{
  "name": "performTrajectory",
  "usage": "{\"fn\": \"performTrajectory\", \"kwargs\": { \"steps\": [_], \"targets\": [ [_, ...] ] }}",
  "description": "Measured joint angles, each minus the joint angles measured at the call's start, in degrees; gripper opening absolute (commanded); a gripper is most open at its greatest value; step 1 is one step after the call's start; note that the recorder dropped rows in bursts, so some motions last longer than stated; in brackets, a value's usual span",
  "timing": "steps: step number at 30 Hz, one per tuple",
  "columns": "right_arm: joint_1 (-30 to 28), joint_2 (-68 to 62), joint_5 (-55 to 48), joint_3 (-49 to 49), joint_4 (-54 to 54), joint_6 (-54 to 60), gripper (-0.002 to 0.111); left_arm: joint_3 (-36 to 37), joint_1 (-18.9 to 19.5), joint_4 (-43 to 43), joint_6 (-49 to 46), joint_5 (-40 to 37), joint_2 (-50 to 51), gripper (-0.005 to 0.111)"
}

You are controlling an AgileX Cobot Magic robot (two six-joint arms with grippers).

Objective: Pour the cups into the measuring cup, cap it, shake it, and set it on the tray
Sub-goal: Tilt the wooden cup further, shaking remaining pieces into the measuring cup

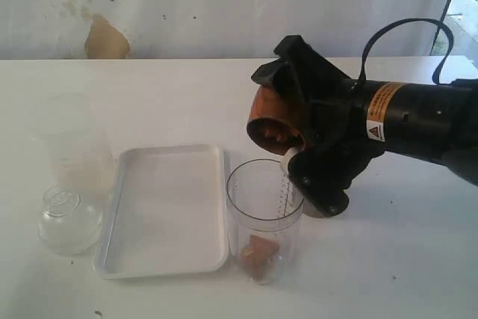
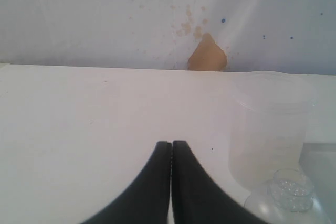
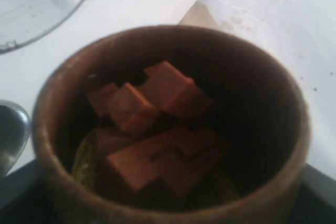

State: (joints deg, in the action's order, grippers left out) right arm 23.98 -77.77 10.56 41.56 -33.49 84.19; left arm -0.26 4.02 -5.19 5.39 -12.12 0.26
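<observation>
My right gripper (image 1: 284,116) is shut on the brown wooden cup (image 1: 270,119) and holds it tipped toward the left, its mouth just above the rim of the clear measuring cup (image 1: 265,218). Orange-brown cubes (image 3: 157,129) still lie inside the wooden cup (image 3: 168,124). A few cubes (image 1: 259,253) rest at the bottom of the measuring cup, whose rim (image 3: 42,3) also shows in the right wrist view. The white tray (image 1: 164,211) lies just left of the measuring cup. A sliver of shiny metal (image 3: 10,129) shows beside the wooden cup. My left gripper (image 2: 171,143) is shut and empty above the bare table.
A frosted plastic container (image 1: 71,143) stands left of the tray, and it also appears in the left wrist view (image 2: 268,124). A clear domed lid (image 1: 67,218) lies in front of it. The white wall runs along the table's far edge.
</observation>
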Motion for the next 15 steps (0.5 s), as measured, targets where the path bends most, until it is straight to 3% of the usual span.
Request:
{"fn": "performTrajectory", "kwargs": {
  "steps": [15],
  "targets": [
    [0.0, -1.9, 0.4, 0.6, 0.1, -0.4, 0.0, 0.0, 0.0, 0.0, 0.0, 0.0, 0.0, 0.001]
  ]
}}
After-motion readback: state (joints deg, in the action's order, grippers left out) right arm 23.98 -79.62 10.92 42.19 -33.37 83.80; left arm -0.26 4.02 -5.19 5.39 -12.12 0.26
